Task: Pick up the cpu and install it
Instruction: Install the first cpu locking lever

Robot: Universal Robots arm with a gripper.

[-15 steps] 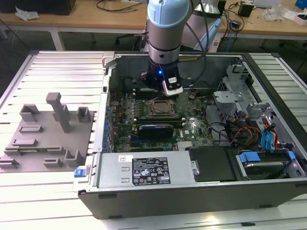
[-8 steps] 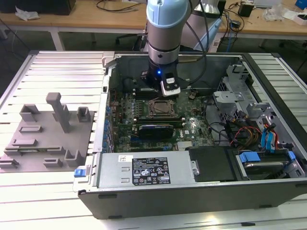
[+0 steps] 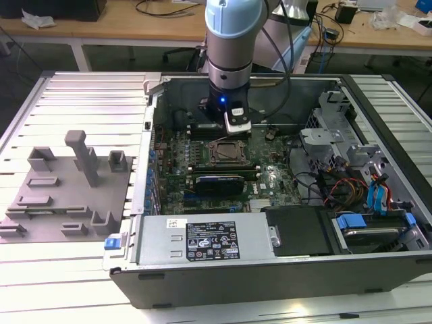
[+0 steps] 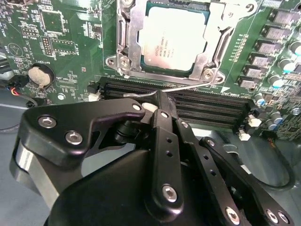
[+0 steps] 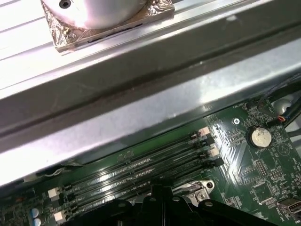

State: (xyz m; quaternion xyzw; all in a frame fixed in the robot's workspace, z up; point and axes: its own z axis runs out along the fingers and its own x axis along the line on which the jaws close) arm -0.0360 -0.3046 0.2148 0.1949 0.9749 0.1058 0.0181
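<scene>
1. On the exterior view's left, we see a grey tray point(image 3: 64, 196) with blocks and slots. It lies on the table just beside the big open computer case point(image 3: 270, 270), which is our landmark.
2. At the front of the case, we see a long silver power box point(image 3: 202, 239) with a sticker on top.
3. In the middle of the case lies the green board point(image 3: 202, 185). We see it in the second wrist view point(image 4: 70, 42) too.
4. The arm point(image 3: 229, 40) comes straight down into the case, over the back part of the green board.
5. The claw point(image 4: 157, 101) hangs low over the board, just beside the black memory slots point(image 4: 202, 101). Its fingers are pressed together at the tip with nothing between them.
6. The cpu point(image 4: 174, 40) sits flat inside the socket point(image 4: 134, 47), with its silvery top facing up. The metal frame lies around its edges. The claw is near it but does not touch it.
7. From the exterior view, the socket point(image 3: 227, 153) shows in the middle of the board, just below the arm's end.
8. A thin metal lever point(image 4: 188, 87) runs along the socket's edge closest to the claw.
9. A round silver battery point(image 4: 38, 75) sits on the board, well apart from the socket.
10. On the exterior view's right, inside the case, we see metal drive cages point(image 3: 337, 135) and blue and red cables point(image 3: 374, 192).
</scene>
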